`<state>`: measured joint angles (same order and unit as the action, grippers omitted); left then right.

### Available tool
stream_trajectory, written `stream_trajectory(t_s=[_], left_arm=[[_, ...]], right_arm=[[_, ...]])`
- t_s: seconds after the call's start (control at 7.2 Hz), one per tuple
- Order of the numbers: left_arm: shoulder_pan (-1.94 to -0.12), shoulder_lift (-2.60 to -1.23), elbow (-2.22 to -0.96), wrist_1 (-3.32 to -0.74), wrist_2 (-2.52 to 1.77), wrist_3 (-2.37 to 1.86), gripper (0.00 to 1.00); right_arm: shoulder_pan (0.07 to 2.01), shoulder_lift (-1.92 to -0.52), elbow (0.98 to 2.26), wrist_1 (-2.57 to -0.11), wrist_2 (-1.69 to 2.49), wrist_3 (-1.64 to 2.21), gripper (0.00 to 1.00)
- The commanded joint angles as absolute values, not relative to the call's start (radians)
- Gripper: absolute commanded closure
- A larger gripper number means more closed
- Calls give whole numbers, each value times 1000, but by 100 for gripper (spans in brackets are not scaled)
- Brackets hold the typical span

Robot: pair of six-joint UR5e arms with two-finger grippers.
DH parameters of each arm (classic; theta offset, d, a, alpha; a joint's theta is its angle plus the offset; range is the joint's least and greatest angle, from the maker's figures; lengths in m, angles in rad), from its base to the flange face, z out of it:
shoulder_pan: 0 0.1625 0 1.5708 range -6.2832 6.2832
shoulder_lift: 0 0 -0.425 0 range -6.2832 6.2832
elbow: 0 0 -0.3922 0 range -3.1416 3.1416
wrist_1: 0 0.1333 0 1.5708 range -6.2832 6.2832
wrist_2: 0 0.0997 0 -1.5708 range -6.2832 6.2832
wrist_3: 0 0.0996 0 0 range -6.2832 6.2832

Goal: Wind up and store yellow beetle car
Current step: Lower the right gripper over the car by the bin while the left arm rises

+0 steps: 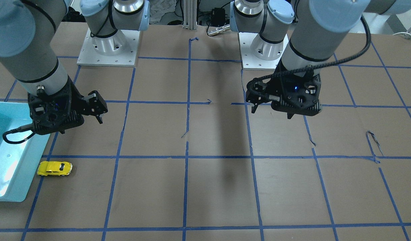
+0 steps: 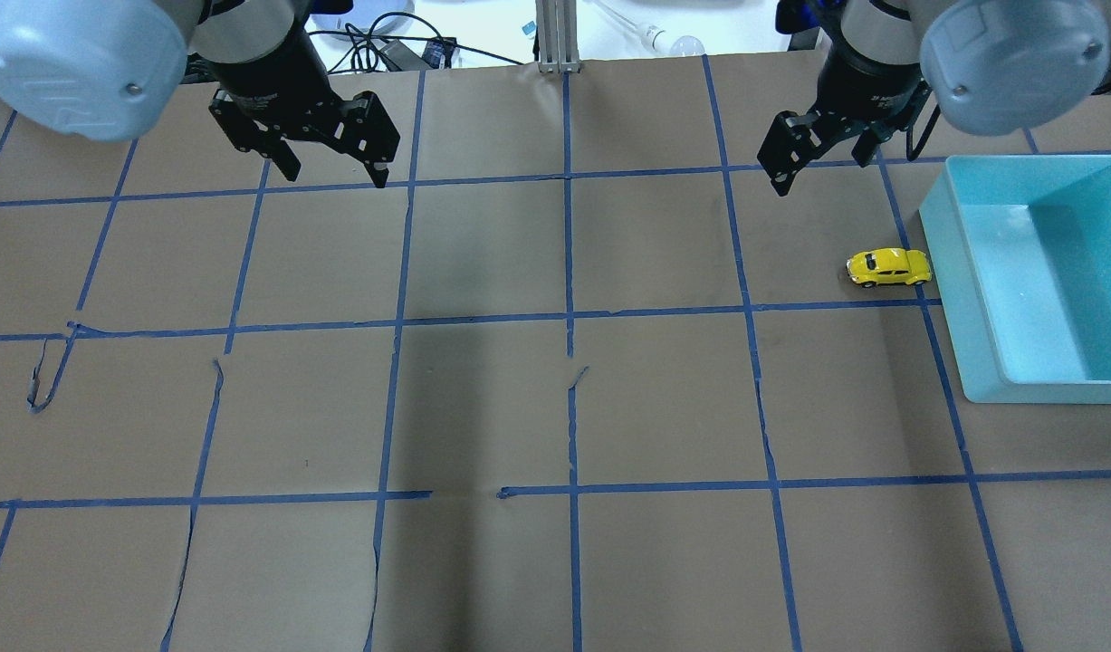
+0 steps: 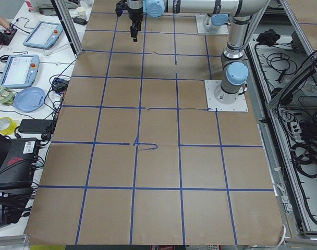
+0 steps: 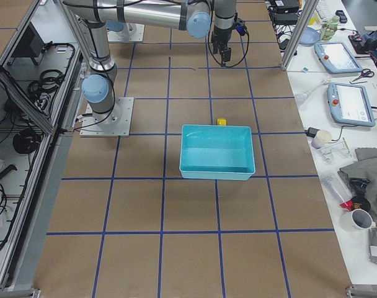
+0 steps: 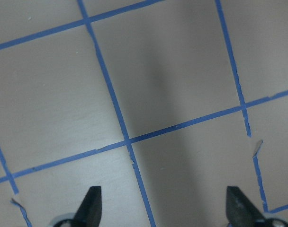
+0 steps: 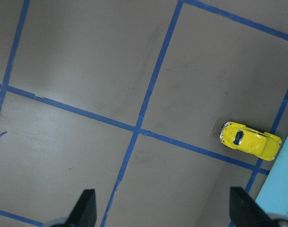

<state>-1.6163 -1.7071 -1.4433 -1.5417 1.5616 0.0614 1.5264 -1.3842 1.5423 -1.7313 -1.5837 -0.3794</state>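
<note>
1. Fingertips (image 6: 85, 210) of the right gripper (image 6: 163, 210) sit in the bottom corners of its wrist view. They are spread wide and hold nothing, with only table (image 2: 664, 407) showing between them.
2. On the robot's right part of the table stands a teal bin (image 2: 967, 308), an open rectangular tub. Inside it only its own glossy floor and a patch of glare show.
3. Outside the bin, the yellow beetle car (image 2: 888, 267) sits on its wheels on the brown paper, just beside the bin wall that faces the table's middle. Whether it touches that wall cannot be told.
4. Its length runs roughly square to that wall, and 1 end lies over a line of the blue tape grid (image 6: 137, 130).
5. The right gripper hovers above the table, apart from the car. In its wrist view the car lies ahead of the fingertips and off toward the right-hand one, not between them.
6. The left gripper (image 5: 163, 208) hangs over the table's other half, well apart from the car. Its 2 fingers are also spread wide and hold nothing.
7. A broad stretch of flat taped paper lies between the 2 grippers and reaches the car's open side. The bin wall closes off its other side.
</note>
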Motion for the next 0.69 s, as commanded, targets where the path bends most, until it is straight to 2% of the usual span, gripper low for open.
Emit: stream_trajectory(t_s=[0.0, 0.28, 0.56], left_arm=[[-1617, -1657, -1454, -1557, 1607, -61, 0], [-1612, -1622, -1503, -1557, 1608, -49, 0], [-1611, -1606, -1513, -1554, 1598, -49, 0]], right_arm=[[1516, -1327, 1552, -1718, -1586, -417, 0], [1513, -1250, 1583, -1863, -1589, -740, 0], [1482, -1249, 1696, -2024, -1643, -851, 0]])
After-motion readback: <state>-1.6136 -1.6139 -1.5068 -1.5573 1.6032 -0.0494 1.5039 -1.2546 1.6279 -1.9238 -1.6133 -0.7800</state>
